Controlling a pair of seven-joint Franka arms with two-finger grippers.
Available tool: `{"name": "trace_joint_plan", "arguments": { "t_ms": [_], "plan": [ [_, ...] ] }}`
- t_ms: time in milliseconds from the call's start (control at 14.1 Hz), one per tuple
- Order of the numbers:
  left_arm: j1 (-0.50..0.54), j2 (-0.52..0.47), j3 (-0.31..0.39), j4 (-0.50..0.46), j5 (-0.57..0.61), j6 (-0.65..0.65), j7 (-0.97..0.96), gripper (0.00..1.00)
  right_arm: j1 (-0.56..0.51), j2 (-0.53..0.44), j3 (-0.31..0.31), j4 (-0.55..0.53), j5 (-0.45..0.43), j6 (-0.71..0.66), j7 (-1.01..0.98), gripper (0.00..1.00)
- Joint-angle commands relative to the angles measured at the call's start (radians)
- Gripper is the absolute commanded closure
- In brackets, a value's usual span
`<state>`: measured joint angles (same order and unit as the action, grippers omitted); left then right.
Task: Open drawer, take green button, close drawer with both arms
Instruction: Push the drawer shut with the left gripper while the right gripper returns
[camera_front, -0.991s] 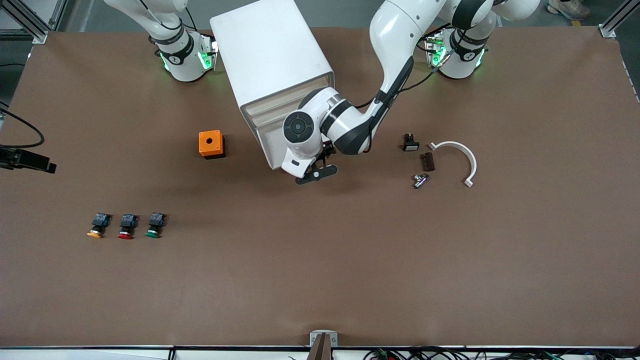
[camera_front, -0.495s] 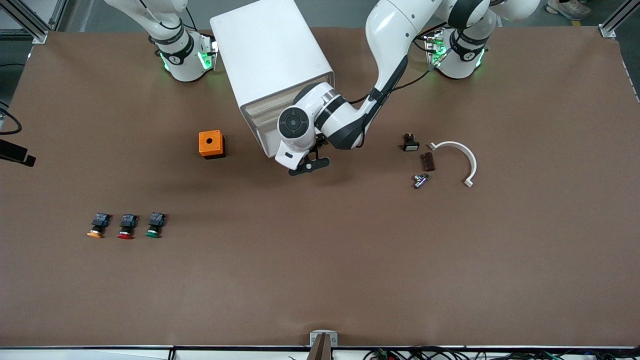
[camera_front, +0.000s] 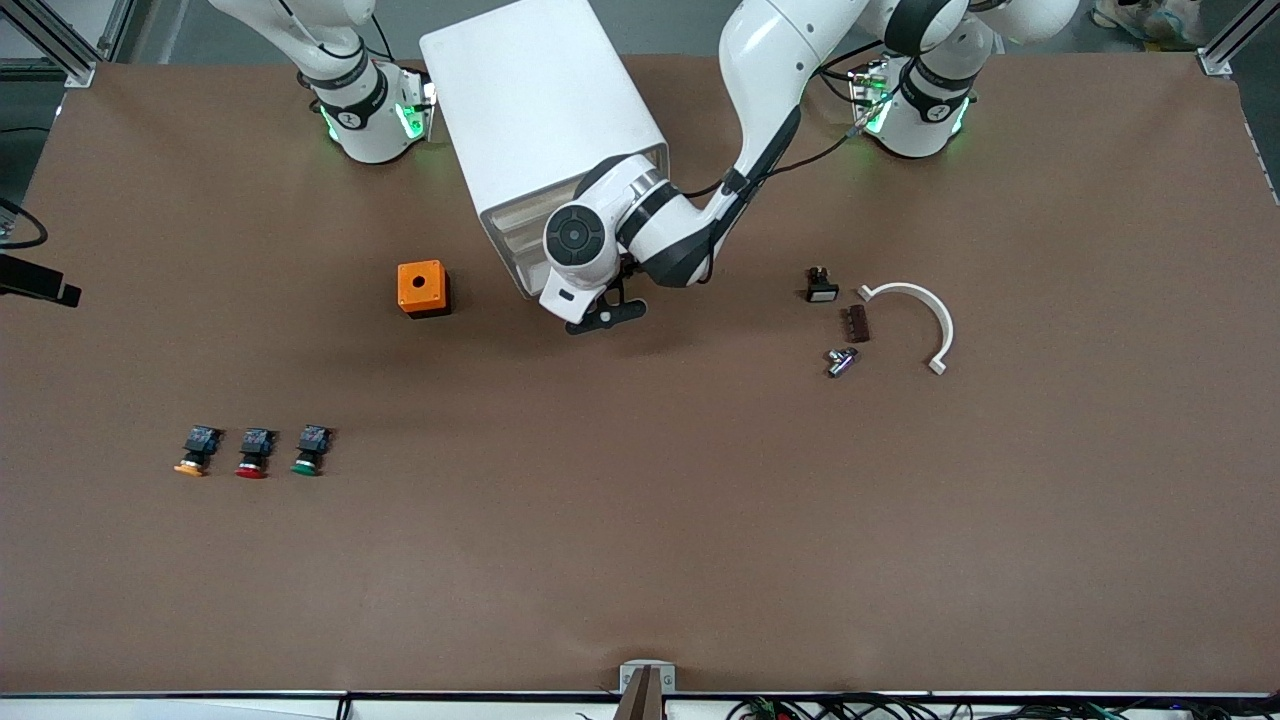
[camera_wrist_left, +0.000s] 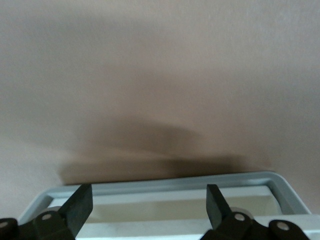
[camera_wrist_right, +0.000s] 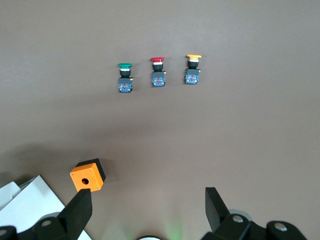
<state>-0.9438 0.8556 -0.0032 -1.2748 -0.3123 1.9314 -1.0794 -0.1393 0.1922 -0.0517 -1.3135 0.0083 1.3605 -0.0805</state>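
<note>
Here the left gripper (camera_front: 606, 312) hangs wide open and empty at the cabinet (camera_front: 545, 120) front. The green button (camera_front: 310, 452) sits beside red (camera_front: 254, 455) and orange (camera_front: 196, 452) ones, with an orange box (camera_front: 422, 288) between them and the cabinet. The right gripper (camera_wrist_right: 147, 210) waits high, open and empty.
</note>
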Motion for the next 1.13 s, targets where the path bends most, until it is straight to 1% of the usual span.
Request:
{"name": "trace_joint_plan", "arguments": {
  "t_ms": [0, 142, 283, 354, 566, 637, 778, 849, 1061],
  "plan": [
    [-0.009, -0.003, 0.002, -0.003, -0.045, 0.006, 0.004, 0.0, -0.01, -0.077, 0.015, -0.012, 0.004, -0.085, 0.001, 0.0],
    [-0.009, -0.004, 0.002, -0.003, -0.065, 0.006, 0.001, 0.0, -0.01, -0.1, 0.015, -0.013, 0.004, -0.133, 0.001, 0.0],
    [-0.009, -0.003, 0.002, -0.003, -0.144, 0.006, 0.001, 0.0, -0.008, -0.134, 0.015, -0.035, 0.005, -0.141, 0.001, 0.0],
    [-0.009, -0.003, 0.002, -0.003, -0.175, 0.006, 0.001, 0.0, -0.006, -0.152, 0.016, -0.053, 0.005, -0.129, 0.001, 0.0],
    [-0.009, -0.003, 0.002, -0.003, -0.189, 0.006, 0.001, 0.0, 0.004, -0.168, 0.015, -0.081, 0.005, -0.095, -0.001, 0.0],
    [-0.009, -0.003, 0.002, -0.003, -0.189, 0.006, -0.001, 0.0, 0.004, -0.174, 0.016, -0.114, 0.005, -0.065, -0.002, 0.0],
    [-0.009, -0.003, 0.002, -0.003, -0.191, 0.006, -0.001, 0.0, 0.02, -0.227, 0.015, -0.215, 0.005, 0.04, -0.002, 0.0],
    [-0.009, -0.003, 0.002, -0.005, -0.191, 0.006, -0.001, 0.0, 0.02, -0.253, 0.015, -0.255, 0.005, 0.069, -0.002, 0.0],
    [-0.01, -0.003, 0.0, -0.006, -0.195, 0.006, -0.001, 0.0, 0.017, -0.267, 0.013, -0.273, 0.005, 0.075, -0.01, 0.0]
  ]
}}
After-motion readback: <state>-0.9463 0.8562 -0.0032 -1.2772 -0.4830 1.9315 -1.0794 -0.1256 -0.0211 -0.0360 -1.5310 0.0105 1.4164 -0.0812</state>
